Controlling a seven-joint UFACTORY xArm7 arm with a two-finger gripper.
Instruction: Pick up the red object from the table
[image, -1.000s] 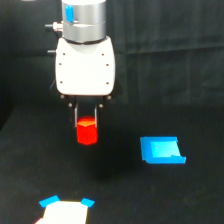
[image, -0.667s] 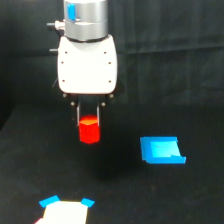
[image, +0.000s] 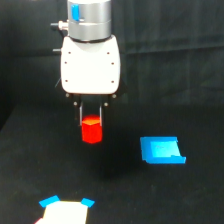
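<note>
Holding the red object clamped between its fingers, my gripper hangs above the table. Blue tray piece sits toward 4 o'clock, well apart.

Dark backdrop of black cloth with faint vertical folds behind the scene, matte black bench merging into it with no clear edge, dim even lighting, soft shadow on the bench surface near centre
</note>
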